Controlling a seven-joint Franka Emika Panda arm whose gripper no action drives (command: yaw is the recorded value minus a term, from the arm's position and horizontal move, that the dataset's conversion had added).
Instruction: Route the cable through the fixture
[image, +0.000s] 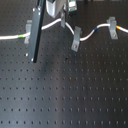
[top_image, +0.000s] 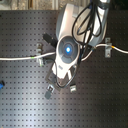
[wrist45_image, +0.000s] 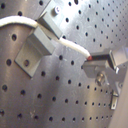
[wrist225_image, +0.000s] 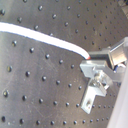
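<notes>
In the first wrist view, cable (wrist45_image: 30, 22) beside clip (wrist45_image: 42, 40)

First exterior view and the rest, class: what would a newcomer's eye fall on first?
The white cable snaking across the dark perforated board in the first exterior view, past grey clips. In the second exterior view, the robot arm with its blue light looms over the board's middle.

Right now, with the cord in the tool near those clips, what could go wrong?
1. The tool seems to pinch the cord by a short stretch in both wrist views, so a tug could pull it free.
2. The cord already runs through a grey clip close by; dragging sideways might lift it out.
3. The next clip sits right beside the tool, so a collision is possible.
</notes>
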